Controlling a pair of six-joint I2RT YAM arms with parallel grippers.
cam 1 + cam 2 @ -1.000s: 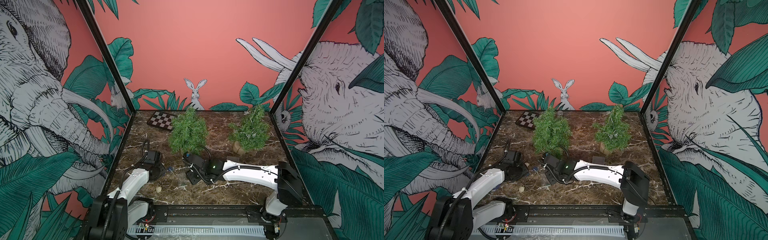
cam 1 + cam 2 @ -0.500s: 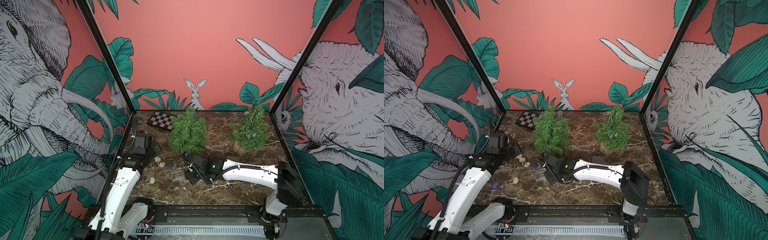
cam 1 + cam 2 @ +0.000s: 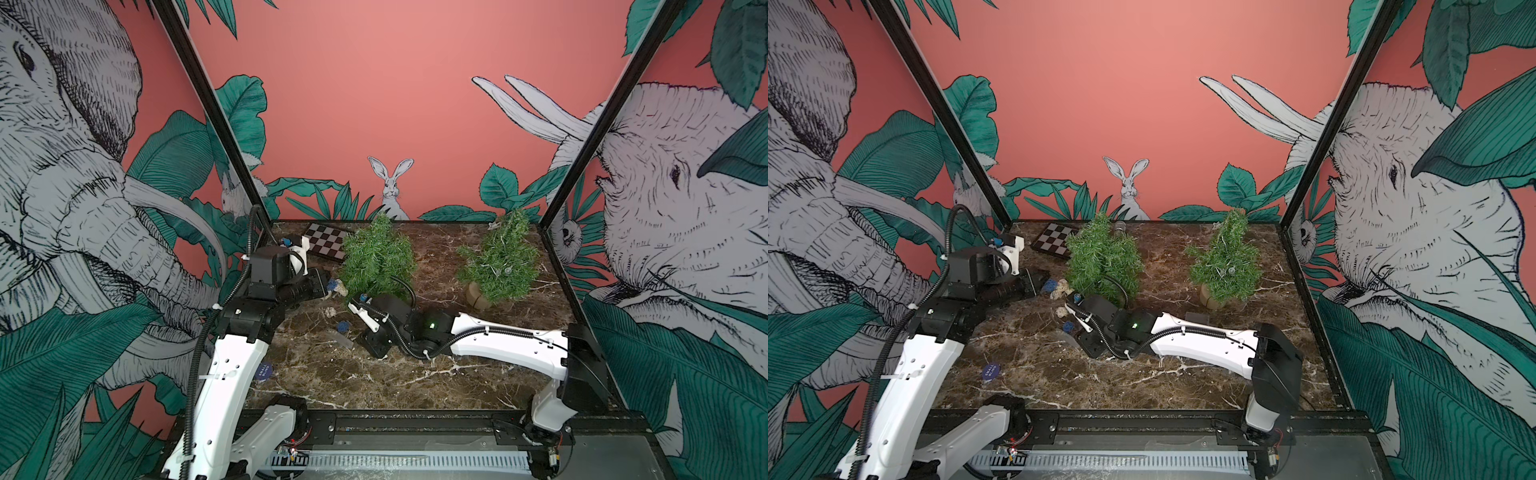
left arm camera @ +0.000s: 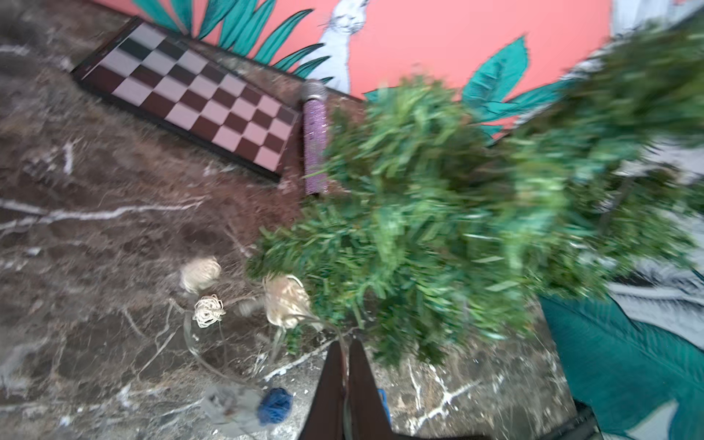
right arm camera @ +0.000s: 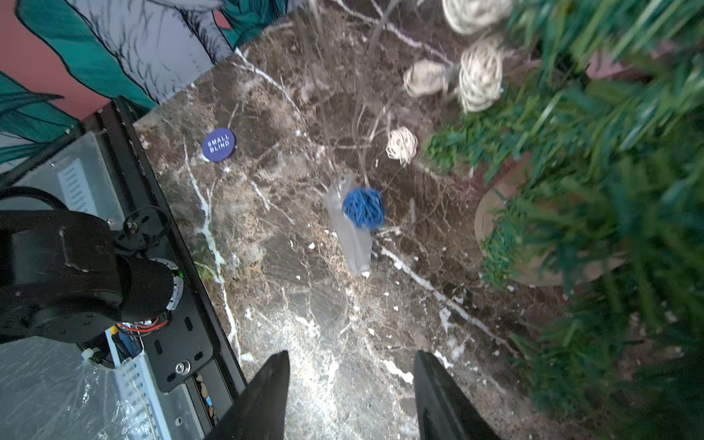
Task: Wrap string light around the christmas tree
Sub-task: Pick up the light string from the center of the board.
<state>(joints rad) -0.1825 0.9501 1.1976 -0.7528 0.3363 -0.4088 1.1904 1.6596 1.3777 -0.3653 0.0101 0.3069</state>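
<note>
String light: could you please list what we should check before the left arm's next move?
1. Left gripper shut on the string light wire: ok.
2. Right gripper open and empty: ok.
3. Tree upright beside the left gripper: ok.
4. String light wrapped around the tree: not ok, its balls lie on the table.
5. Wire free of snags in the branches: cannot tell.
</note>
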